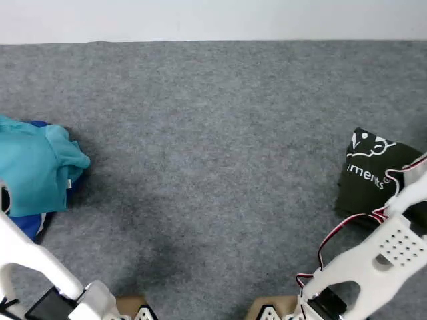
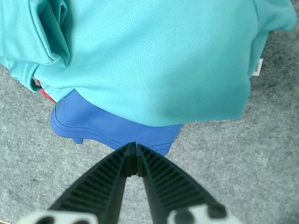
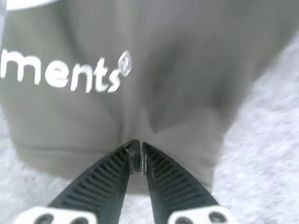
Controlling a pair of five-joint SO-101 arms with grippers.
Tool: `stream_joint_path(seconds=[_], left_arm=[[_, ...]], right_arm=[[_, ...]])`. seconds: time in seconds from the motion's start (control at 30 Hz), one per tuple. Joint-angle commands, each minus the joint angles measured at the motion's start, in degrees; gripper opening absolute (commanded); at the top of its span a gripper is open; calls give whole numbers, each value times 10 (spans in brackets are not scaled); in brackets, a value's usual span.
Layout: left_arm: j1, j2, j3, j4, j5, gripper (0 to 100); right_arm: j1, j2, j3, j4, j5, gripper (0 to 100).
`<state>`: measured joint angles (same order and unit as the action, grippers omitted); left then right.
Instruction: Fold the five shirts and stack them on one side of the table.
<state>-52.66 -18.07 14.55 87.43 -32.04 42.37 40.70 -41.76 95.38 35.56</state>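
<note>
A teal shirt point(image 1: 33, 167) lies crumpled at the table's left edge on top of a blue shirt point(image 1: 30, 225). In the left wrist view the teal shirt point(image 2: 154, 60) covers most of the blue shirt point(image 2: 103, 123), and a bit of red fabric point(image 2: 43, 93) peeks out beside them. My left gripper point(image 2: 135, 151) is shut, with its tips at the blue shirt's edge. At the right edge of the table sits a folded dark green shirt point(image 1: 377, 177) with white print. My right gripper point(image 3: 135, 149) is shut over the near edge of the dark green shirt point(image 3: 140, 79).
Grey felt point(image 1: 213, 147) covers the table, and a pale wall point(image 1: 213, 20) runs along its far edge. The left arm point(image 1: 27, 257) and the right arm point(image 1: 380, 260) rise from the front corners, the right one with red and white wires point(image 1: 347, 223).
</note>
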Motion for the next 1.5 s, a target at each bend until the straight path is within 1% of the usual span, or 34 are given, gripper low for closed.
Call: stream_joint_path(seconds=[0.0, 0.13, 0.27, 0.37, 0.47, 0.57, 0.77, 0.93, 1.07, 1.17, 1.27, 1.37, 1.47], left_arm=[[4, -12, -4, 0, -4, 6], [4, -12, -4, 0, -4, 6], [4, -12, -4, 0, -4, 6], [4, -12, -4, 0, -4, 6], [4, -12, -4, 0, -4, 6], [4, -12, -4, 0, -4, 6], [4, -12, -4, 0, -4, 6], [4, -14, -4, 1, -4, 6], [4, -15, -4, 3, -4, 6], [4, -15, -4, 3, -4, 6], [4, -15, -4, 3, -4, 6], [4, -15, -4, 4, -4, 6], [4, -17, -4, 4, -4, 6]], right_arm=[[3, -41, -30, -69, 1, 10], [19, -25, -28, -173, 1, 10], [30, 44, -28, -262, 2, 10], [43, 103, -32, -299, 5, 10], [54, 125, -32, -317, 3, 10], [51, 106, -42, -284, 1, 10], [19, 32, -104, -203, -64, 10], [-31, -13, -113, -99, -63, 10], [-80, -15, -112, -17, -67, 10], [-113, 14, -111, -3, -68, 10], [-139, 58, -111, -17, -69, 10], [-156, 108, -111, -34, -69, 10], [-166, 126, -123, -9, -69, 10]])
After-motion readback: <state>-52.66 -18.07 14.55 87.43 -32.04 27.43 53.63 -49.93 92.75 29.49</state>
